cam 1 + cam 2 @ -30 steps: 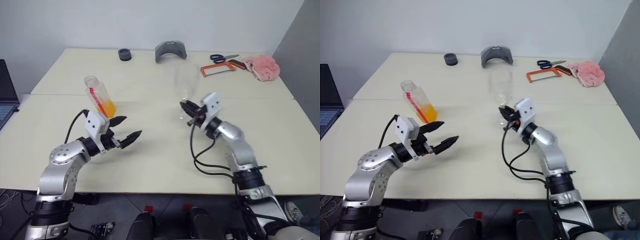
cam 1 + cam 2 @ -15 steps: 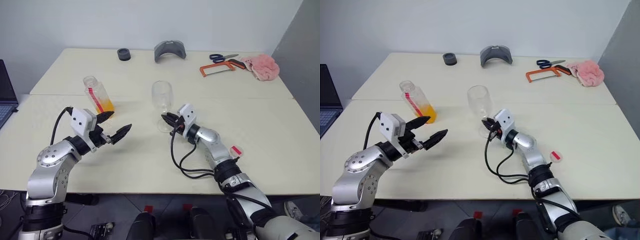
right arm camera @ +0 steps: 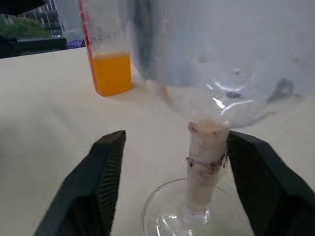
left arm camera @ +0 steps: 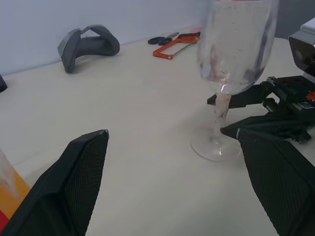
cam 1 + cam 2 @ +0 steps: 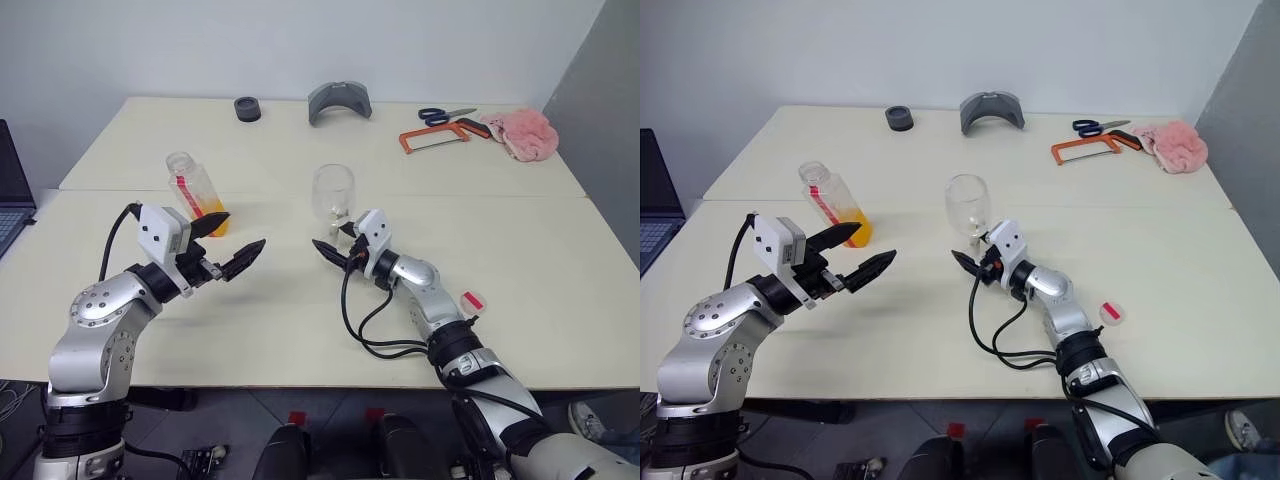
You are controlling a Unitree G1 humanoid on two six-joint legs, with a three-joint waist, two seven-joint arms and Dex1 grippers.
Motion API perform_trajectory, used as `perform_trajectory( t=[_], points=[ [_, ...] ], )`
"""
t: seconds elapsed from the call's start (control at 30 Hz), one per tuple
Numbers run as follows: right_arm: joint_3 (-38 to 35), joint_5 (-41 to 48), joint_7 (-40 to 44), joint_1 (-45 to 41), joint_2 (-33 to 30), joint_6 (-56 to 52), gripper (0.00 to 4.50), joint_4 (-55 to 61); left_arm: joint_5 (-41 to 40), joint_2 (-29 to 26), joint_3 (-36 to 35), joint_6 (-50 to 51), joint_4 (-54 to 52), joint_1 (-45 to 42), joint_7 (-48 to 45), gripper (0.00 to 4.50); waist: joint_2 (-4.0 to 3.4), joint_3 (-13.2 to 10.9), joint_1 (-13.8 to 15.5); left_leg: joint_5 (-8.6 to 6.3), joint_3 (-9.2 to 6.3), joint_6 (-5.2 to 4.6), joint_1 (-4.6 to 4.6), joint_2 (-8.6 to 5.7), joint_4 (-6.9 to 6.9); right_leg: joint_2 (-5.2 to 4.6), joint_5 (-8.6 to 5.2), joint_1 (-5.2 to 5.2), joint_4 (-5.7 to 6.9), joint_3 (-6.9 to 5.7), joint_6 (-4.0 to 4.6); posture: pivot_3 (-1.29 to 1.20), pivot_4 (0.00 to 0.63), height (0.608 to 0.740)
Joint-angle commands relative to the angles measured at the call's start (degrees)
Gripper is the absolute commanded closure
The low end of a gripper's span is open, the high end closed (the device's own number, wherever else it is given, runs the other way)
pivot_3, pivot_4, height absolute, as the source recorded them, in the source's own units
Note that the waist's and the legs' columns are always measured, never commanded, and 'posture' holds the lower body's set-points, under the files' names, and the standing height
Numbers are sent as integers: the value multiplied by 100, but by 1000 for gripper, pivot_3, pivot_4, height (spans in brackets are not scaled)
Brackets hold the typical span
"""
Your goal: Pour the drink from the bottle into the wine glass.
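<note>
Pouring is not yet beginning: we are seeing one clear stemmed wine glass [image 5: 333, 200] standing empty at table centre, our right gripper [image 5: 335, 241] spread beside its stem, and one clear squarish bottle [image 5: 197, 192] of orange drink [image 5: 211, 215] at nine o'clock, just beyond our spread left gripper [image 5: 228, 246], ungrasped.

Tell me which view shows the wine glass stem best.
The right wrist view: the wine glass stem rises close up between that gripper's open jaws. The left wrist view shows stem and foot from farther off; the eye views show the whole glass, small.
</note>
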State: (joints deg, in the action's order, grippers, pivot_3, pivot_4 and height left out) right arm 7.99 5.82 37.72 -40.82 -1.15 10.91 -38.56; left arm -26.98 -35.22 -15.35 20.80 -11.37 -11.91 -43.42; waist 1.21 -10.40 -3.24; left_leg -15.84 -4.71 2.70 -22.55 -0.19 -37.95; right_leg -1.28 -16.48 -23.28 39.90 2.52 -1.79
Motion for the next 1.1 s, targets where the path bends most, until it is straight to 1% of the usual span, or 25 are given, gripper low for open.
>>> perform_trajectory(
  t=[0.03,0.47,0.67,0.83,1.0,1.1],
  points=[
    [-64,109,65,12,47,41,21,298,-103,-80,-40,-44,-204,-137,-35,0,0,0,-1,0,0,0,0,0,0,0,0,0,0,0,0,0,150,740],
    [-66,125,185,194,-60,-226,21,656,-112,-53,-26,-42,-225,-220,-33,0,0,0,-1,0,0,0,0,0,0,0,0,0,0,0,0,0,150,740],
    [-115,253,301,691,-421,-688,21,1493,-168,-71,-52,-2,-306,-173,-49,0,0,0,14,-1,-2,-1,-1,0,-1,-3,0,1,-1,0,0,0,150,740],
    [-55,356,299,1023,-597,-1064,21,2120,-213,-97,-29,39,-412,-84,-84,0,0,0,9,-1,-1,-1,-1,1,0,0,0,0,0,0,0,0,150,740],
    [34,310,298,1243,-714,-1297,21,2549,-216,-119,-35,66,-468,-40,-130,0,0,0,2,-1,0,-2,0,0,1,5,0,0,0,-1,0,0,150,740],
    [148,224,422,1505,-966,-1520,21,3026,-219,-123,-37,79,-498,39,-137,0,0,0,11,-1,-1,-2,-1,2,0,0,0,0,-1,0,0,0,150,740]
  ],
)
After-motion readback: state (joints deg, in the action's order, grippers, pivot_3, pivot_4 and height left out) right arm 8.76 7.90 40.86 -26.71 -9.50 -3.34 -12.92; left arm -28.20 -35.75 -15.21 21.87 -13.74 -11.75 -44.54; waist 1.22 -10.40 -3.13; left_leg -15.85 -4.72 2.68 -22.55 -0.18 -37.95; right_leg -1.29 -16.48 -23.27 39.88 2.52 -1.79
